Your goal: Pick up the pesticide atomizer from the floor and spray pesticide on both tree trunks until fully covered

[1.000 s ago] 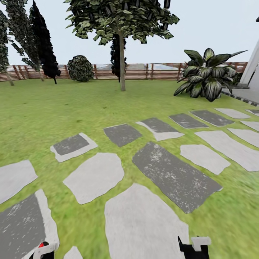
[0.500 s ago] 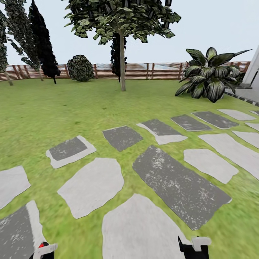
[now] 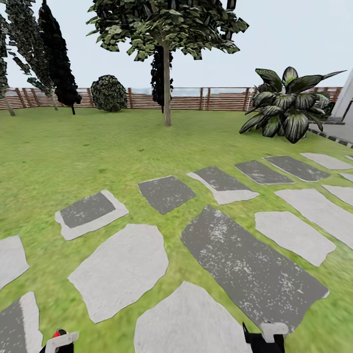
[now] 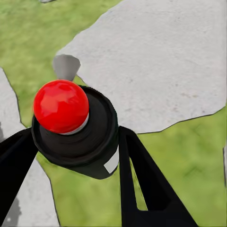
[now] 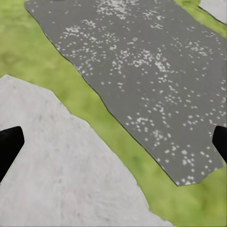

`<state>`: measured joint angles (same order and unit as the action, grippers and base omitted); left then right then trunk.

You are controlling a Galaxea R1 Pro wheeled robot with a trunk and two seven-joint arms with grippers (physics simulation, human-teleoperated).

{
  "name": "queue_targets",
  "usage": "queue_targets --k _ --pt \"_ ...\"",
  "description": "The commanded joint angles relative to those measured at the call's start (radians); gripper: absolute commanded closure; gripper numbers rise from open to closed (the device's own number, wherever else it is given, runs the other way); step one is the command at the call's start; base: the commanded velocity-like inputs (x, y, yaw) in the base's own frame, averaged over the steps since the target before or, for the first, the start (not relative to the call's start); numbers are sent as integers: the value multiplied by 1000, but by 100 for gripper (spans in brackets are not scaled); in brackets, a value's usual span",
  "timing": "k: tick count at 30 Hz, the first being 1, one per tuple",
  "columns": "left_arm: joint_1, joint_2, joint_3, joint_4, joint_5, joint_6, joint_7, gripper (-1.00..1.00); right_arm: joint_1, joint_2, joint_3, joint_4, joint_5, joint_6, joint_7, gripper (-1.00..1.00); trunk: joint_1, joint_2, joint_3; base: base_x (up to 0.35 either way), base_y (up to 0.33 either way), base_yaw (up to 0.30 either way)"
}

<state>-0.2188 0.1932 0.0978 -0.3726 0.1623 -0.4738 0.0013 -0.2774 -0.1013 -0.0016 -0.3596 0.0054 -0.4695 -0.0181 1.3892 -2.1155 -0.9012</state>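
My left gripper [image 4: 75, 149] is shut on the pesticide atomizer [image 4: 71, 127], a dark bottle with a red top and a white label, one black finger [image 4: 135, 165] on each side of it. In the head view the left gripper [image 3: 58, 342] and the atomizer's red top [image 3: 57, 334] peek in at the bottom left. My right gripper [image 3: 264, 339] shows at the bottom edge; its fingers [image 5: 9, 146] stand wide apart, open and empty. A tree with a pale straight trunk [image 3: 166, 88] stands far ahead on the lawn by the fence. Another pale trunk [image 3: 9, 105] leans at the far left.
Flat grey stepping stones [image 3: 247, 267] cross the grass [image 3: 73, 157] just ahead. A round bush [image 3: 109, 93] and near-black trees [image 3: 59, 59] stand along the brown slat fence [image 3: 220, 98]. A big leafy shrub [image 3: 287, 105] and the white house corner [image 3: 345, 98] are at the right.
In the head view the stepping stones slide down and outward as the camera advances. Both grippers keep their places at the bottom edge, the left still shut on the atomizer.
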Motion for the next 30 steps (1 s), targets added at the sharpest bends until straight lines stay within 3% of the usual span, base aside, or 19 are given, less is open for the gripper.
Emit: queue_targets --k 1,30 --pt "-1 0 -1 0 5 -2 0 100 -1 0 0 1 1 -3 -2 -100 0 0 -1 338 0 0" --pt "-1 2 -1 1 5 -3 0 100 -1 -2 -1 1 1 -3 -2 -100 0 0 -1 338 0 0"
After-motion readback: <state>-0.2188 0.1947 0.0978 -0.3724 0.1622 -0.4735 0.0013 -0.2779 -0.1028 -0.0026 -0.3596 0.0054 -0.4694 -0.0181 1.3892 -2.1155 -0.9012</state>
